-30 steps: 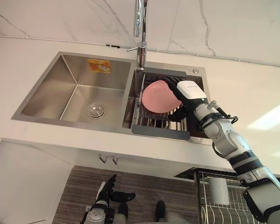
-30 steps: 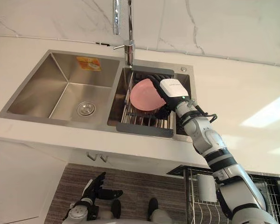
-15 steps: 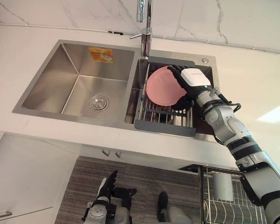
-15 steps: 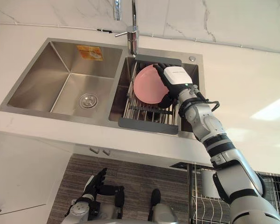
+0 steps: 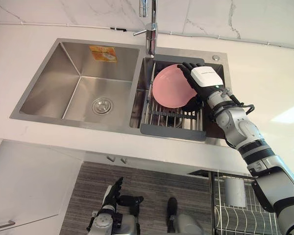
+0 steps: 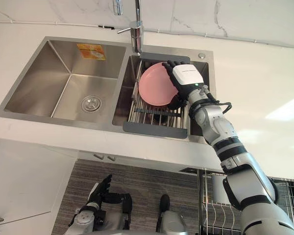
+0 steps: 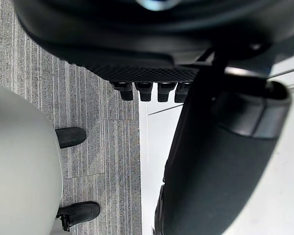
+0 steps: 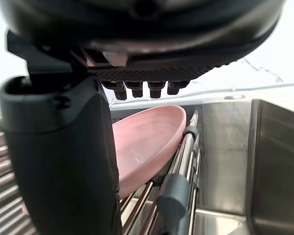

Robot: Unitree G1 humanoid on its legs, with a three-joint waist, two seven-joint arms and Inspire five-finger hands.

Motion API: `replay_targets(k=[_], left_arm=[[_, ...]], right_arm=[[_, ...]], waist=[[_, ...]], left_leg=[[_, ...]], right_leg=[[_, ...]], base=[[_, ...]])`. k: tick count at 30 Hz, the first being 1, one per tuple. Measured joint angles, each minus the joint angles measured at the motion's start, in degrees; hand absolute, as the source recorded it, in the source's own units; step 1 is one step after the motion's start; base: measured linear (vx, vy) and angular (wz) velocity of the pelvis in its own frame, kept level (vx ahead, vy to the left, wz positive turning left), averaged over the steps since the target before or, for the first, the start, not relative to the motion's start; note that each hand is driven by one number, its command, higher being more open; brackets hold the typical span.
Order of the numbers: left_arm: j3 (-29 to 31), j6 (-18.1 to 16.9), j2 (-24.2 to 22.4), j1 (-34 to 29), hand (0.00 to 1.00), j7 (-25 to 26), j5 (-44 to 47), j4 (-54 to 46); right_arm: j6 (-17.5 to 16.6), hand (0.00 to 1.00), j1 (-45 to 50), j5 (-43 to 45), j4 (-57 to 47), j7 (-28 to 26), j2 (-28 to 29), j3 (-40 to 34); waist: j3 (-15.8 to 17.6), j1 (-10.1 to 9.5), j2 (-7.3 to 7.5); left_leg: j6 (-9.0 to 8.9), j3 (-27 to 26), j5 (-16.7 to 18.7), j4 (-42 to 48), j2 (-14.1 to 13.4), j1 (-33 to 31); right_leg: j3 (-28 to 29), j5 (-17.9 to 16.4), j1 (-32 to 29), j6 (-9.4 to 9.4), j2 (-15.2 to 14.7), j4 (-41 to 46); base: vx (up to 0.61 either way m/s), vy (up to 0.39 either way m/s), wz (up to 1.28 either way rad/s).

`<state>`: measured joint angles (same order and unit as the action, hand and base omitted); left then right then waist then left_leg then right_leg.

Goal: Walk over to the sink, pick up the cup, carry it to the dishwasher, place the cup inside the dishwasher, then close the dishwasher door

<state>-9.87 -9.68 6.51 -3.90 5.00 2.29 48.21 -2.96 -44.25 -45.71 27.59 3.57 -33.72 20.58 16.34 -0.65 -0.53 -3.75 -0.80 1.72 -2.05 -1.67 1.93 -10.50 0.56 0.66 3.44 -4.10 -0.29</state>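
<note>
My left hand [image 5: 113,192] hangs low at my left side over the floor, fingers straight and relaxed, holding nothing; it is well apart from the work. Next comes the sink [image 5: 73,58], its left basin bare apart from the drain [image 5: 102,105] and an orange-yellow sticker on its back wall. The faucet [image 5: 150,36] stands on the divider between the basins.

I see no cup in the right basin. A pink dish [image 5: 170,89], shallow like a bowl or plate, leans on edge in the wire rack [image 5: 171,131] set across that basin. Its open face tilts up and toward me.

My right hand [image 5: 205,78] is at the dish's right rim, so the dish lies to the hand's left. The fingers [image 6: 169,65] reach straight across the upper right edge of the rim, and the thumb [image 8: 59,161] sits lower, on the near side. In the right wrist view the dish shows just past the thumb and under the fingertips. I judge the hand open and bracketing the rim, not yet clamped. I cannot tell whether the fingers touch it.

The coming grasp turns on that rim passing between thumb and fingers. The dishwasher basket [image 5: 235,215] waits low on my right.
</note>
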Motion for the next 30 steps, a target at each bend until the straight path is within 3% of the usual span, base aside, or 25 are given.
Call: replay_targets(k=[7, 23, 24, 30], left_arm=[[0.0, 0.0, 0.0, 0.0, 1.0, 0.0, -0.1, 0.0], [0.0, -0.3, -0.1, 0.0, 1.0, 0.1, -0.1, 0.0], [0.0, -0.3, -0.1, 0.0, 1.0, 0.1, -0.1, 0.0], [0.0, -0.6, -0.4, 0.0, 1.0, 0.1, -0.1, 0.0]], right_arm=[[0.3, 1.0, 2.2, -5.9, -1.8, 3.3, 0.0, -0.5], [1.9, 1.0, 2.9, -10.7, -1.8, 5.3, 0.0, -0.5], [2.0, 0.0, 2.9, -10.7, -1.8, 5.3, 0.0, -0.5], [2.3, 0.0, 2.9, -10.7, -1.7, 5.5, 0.0, -0.5]], waist=[[0.0, -0.04, -0.02], [0.1, -0.21, -0.09], [0.1, -0.21, -0.1], [0.4, -0.22, -0.72]], left_leg=[[-0.03, 0.2, -0.5, -0.3, 0.1, 0.0], [-0.13, 0.5, -0.5, -0.3, 0.1, 0.0], [-0.13, 0.5, -0.5, -0.3, 0.1, 0.0], [-0.08, 1.1, -0.6, -0.4, 0.1, -0.1]], right_leg=[[-0.6, 0.0, 0.1, 0.0, -0.2, 0.1], [-1.0, 0.0, 0.2, 0.02, -0.2, 0.5], [-1.0, 0.0, 0.2, 0.02, -0.2, 0.5], [-1.4, 0.0, 0.1, 0.04, -0.2, 0.9]], base=[[-0.02, -0.004, 0.04], [0.0, 0.0, 0.0], [0.0, 0.0, 0.0], [-0.02, -0.003, 0.04]])
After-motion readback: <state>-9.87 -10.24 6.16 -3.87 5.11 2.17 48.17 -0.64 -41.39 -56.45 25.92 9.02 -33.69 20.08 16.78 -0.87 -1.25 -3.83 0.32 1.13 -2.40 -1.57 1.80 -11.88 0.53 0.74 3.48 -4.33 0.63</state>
